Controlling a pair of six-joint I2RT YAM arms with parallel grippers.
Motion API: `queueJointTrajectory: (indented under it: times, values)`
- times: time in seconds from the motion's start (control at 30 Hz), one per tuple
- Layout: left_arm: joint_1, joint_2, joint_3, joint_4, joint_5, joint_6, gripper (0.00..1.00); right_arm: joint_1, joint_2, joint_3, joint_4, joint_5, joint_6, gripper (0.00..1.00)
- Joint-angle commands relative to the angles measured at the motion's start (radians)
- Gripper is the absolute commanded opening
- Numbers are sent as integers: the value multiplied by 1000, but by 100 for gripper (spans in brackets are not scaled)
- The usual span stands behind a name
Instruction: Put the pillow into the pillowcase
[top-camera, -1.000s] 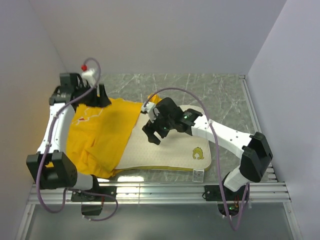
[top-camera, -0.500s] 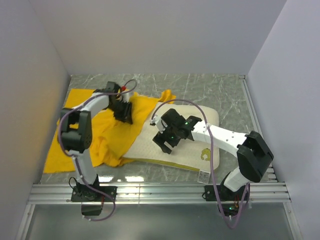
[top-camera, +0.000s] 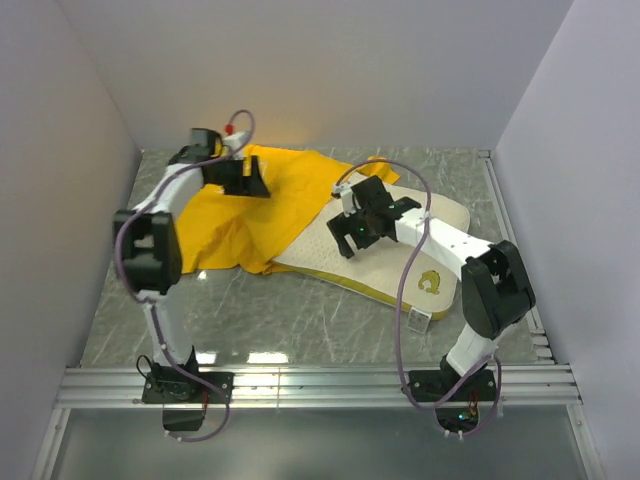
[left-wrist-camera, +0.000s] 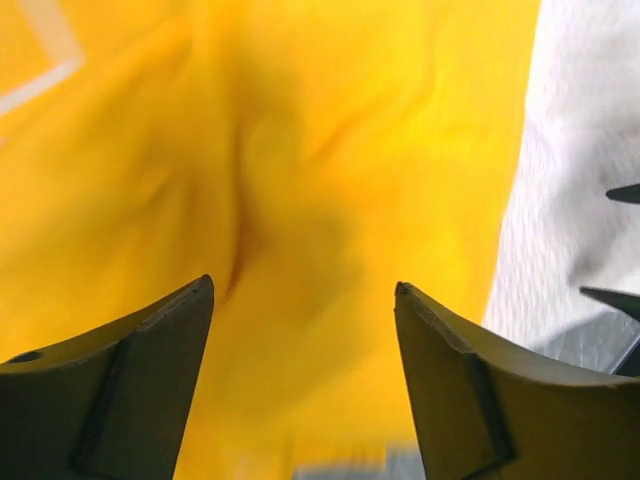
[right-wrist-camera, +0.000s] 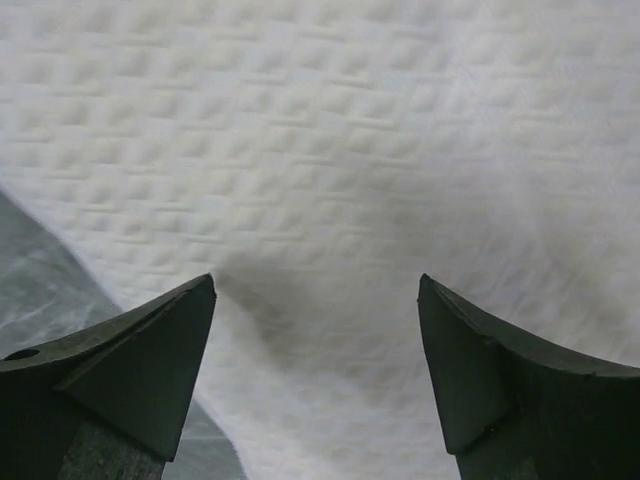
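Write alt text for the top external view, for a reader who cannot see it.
A cream pillow lies on a marble table, one end covered by a yellow pillowcase. The right arm's open jaws are over the pillow, the left arm's over the pillowcase.

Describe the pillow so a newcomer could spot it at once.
On the grey marble table, look right of centre, under the right arm. The pillow is the flat cream-white quilted slab with a small yellow logo; the bright yellow pillowcase beside it is crumpled, thin cloth.
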Motion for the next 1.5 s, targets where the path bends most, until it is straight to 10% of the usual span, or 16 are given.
queueJointTrajectory:
  times: [0.0, 0.47, 0.53, 0.67, 1.07, 1.47]
  values:
    - [104, -312, -190, 42, 147, 107, 80, 123, -90, 41, 16, 23, 14, 90]
    - [200, -882, -812, -108, 248, 616, 87, 318, 138, -36, 165, 447, -215, 96]
    - [207, -971, -902, -119, 268, 708, 87, 318, 172, -24, 159, 412, -206, 79]
    - [179, -1105, -1047, -109, 239, 978, 83, 315, 165, 16, 135, 303, -186, 0]
    - [-192, -1108, -1280, 351, -81, 1336, 58, 255, 36, 168, -20, 35, -154, 0]
    - [-298, -972, -1338, 540, -213, 1618, 62, 245, 72, 228, -77, -33, -135, 0]
